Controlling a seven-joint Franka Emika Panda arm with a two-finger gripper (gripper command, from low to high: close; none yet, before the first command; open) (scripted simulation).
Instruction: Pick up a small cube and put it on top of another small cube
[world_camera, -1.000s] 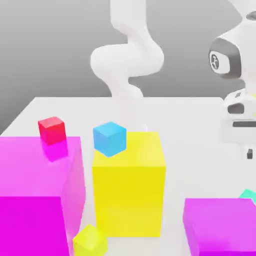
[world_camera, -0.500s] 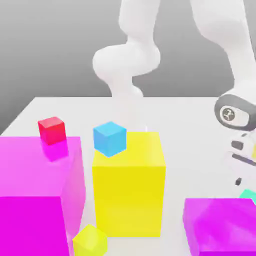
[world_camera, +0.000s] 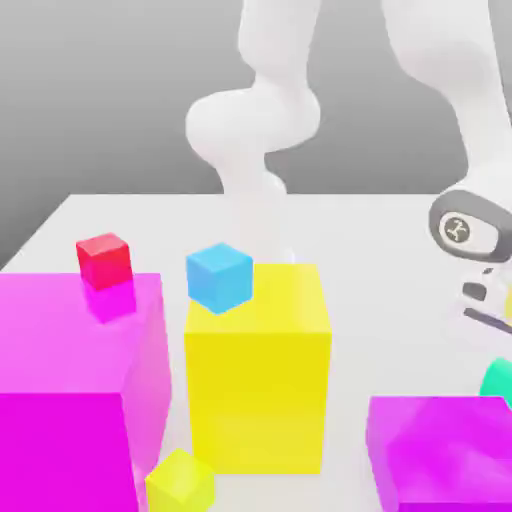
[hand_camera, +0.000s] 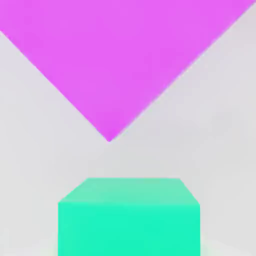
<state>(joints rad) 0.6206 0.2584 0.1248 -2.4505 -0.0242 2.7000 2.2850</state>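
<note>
Lowered since a second ago: arm drops at exterior view's right, onto teal cube.
Jaws pinch it; magenta block lies just ahead.

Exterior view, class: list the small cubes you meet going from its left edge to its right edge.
Red cube → yellow-green cube → sky-blue cube → teal-green cube.

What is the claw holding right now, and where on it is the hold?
The claw is shut, and the small teal-green cube sits right at it beside the magenta block. Contact and the faces pinched are not visible, so a hold cannot be confirmed.
</note>
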